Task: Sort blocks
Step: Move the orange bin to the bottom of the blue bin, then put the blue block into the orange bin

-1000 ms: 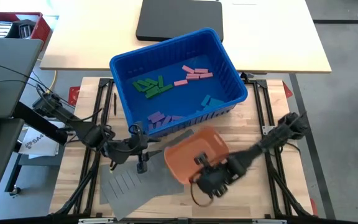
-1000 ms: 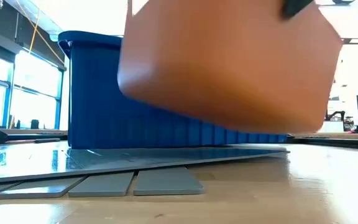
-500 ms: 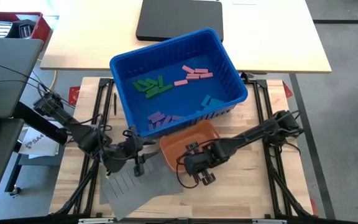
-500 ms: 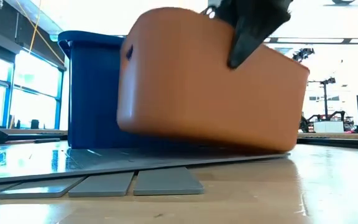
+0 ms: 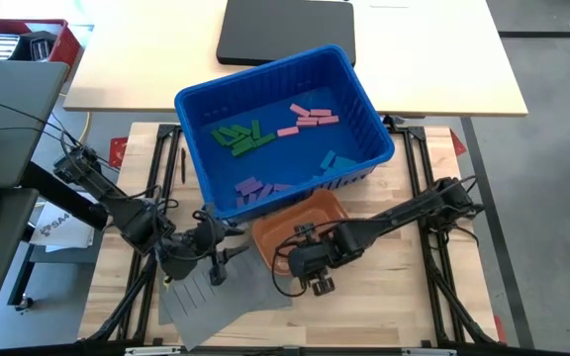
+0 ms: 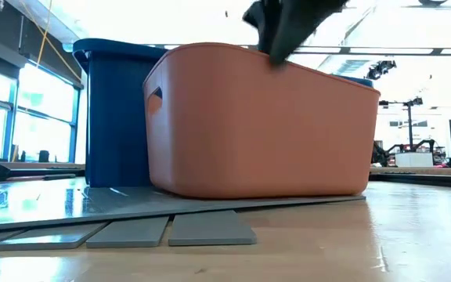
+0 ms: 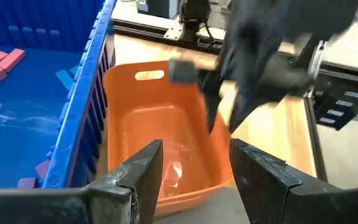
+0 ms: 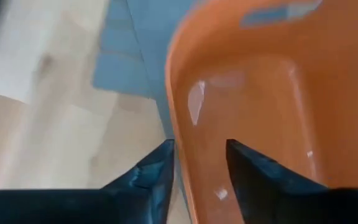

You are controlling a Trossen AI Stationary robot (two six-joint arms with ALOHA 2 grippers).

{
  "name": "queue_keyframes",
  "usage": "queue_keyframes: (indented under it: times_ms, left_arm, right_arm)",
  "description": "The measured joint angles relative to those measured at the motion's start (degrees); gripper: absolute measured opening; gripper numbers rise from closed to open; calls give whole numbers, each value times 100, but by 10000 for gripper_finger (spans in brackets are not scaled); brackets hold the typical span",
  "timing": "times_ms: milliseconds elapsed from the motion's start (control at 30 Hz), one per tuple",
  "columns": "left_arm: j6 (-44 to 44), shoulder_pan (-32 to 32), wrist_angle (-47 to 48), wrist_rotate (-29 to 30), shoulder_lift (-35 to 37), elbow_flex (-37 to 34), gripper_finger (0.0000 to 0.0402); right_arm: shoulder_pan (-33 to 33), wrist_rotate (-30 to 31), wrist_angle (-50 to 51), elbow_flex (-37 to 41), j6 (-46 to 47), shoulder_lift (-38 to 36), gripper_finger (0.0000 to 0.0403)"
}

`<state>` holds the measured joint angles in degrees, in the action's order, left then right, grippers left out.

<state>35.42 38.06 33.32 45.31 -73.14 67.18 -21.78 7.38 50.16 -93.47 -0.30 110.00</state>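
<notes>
Green [image 5: 240, 136], pink [image 5: 310, 117], blue [image 5: 330, 161] and purple [image 5: 260, 187] blocks lie in separate little groups on the floor of the blue bin [image 5: 191, 148]. The orange tray [image 5: 305, 220] stands upright and level on the grey slotted sheet [image 5: 231, 292], close against the bin's near wall. My right gripper [image 8: 201, 171] points down over the tray's near rim, open, one finger outside and one inside. My left gripper [image 7: 194, 180] hovers open to the tray's left, above the sheet, holding nothing. My right gripper stands from above across the tray's near rim [image 8: 180, 155], one finger [image 8: 154, 171] outside the wall and the other [image 8: 260, 177] inside. A gap shows on the inner side. Whether the outer finger touches the wall, I cannot tell. The tray's base [image 6: 257, 192] lies flat on the grey sheet.
The blue bin fills the table's middle and far part. A black pad [image 5: 285, 30] lies on the pale desk beyond, a red box [image 5: 23, 40] at the far left. Black frame rails [image 5: 424, 178] run along both sides. Bare wood [image 5: 394, 297] shows near right.
My right gripper has carried the orange tray toward the table's left and the blue bin and lowered it. The tray hung tilted and clear of the table; it now stands level on the grey sheet against the bin.
</notes>
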Motion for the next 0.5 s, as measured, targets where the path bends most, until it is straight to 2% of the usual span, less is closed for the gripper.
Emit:
queue_keyframes:
  times_ms: [133, 233, 333, 500]
  left_arm:
    - [-6, -41, 153, 99, 0, 0, 179]
    - [-331, -333, 334, -97, 101, -2, 179]
    - [-912, -976, 342, -744, 304, -2, 172]
    - [-2237, -2263, 58, -923, 672, -2, 161]
  right_arm:
    - [0, -155, 471, -680, -13, -196, 162]
    - [30, -151, 711, -1189, -582, -426, 164]
    - [300, -33, 732, -1505, -1510, -783, 164]
    - [1520, -51, 502, -1573, -2661, -1432, 165]
